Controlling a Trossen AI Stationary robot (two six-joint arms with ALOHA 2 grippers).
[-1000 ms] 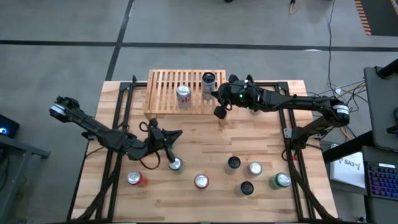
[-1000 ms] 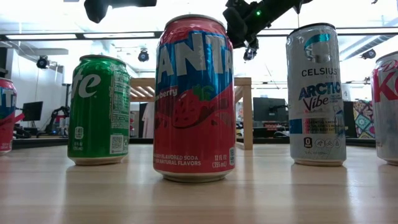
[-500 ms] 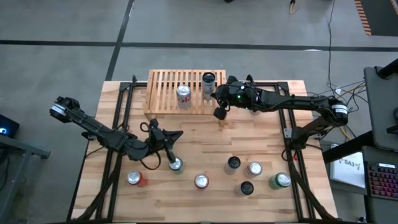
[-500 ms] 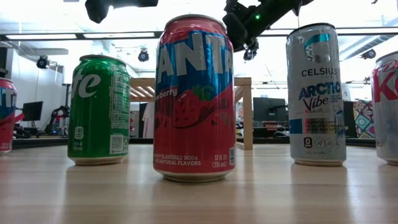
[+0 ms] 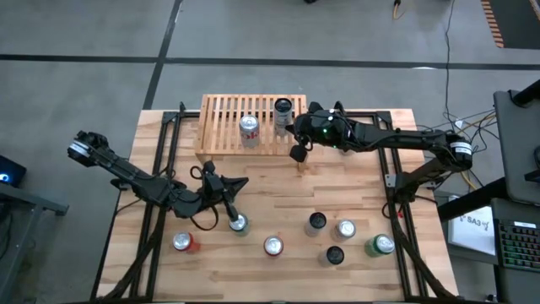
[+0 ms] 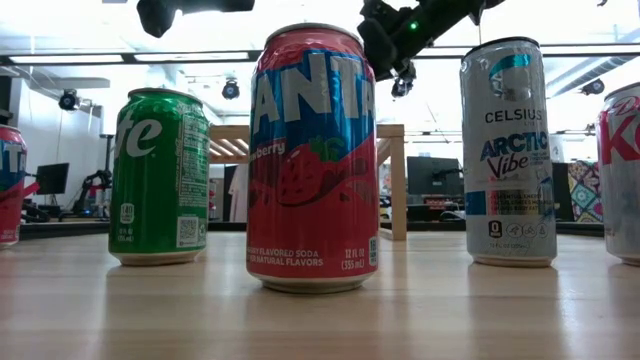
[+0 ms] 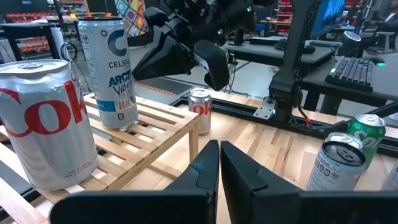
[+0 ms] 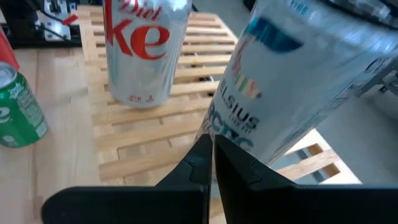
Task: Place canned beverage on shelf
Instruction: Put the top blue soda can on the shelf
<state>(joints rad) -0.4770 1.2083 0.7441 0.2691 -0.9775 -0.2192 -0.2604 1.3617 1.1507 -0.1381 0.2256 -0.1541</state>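
The shelf (image 5: 228, 127), a low slatted wood rack, stands at the table's far edge. On its slats stand a Diet Coke can (image 5: 250, 129) and a tall Celsius can (image 5: 283, 111), both upright. My right gripper (image 5: 297, 150) hovers shut at the shelf's right end, close beside the Celsius can (image 8: 292, 81); its fingers (image 8: 198, 155) hold nothing. Near the table's middle left, my left gripper (image 5: 234, 192) hangs shut and empty above the boards, just far of a green can (image 5: 239, 224). In the left wrist view its fingers (image 7: 205, 171) point past the shelf's right end.
Several more cans stand along the table's near side: a red one (image 5: 184, 243), a Fanta can (image 6: 312, 160), two dark-topped ones (image 5: 316, 221), a silver one (image 5: 344, 229) and a green one (image 5: 381, 245). Black frame rails (image 5: 160, 160) run along both sides.
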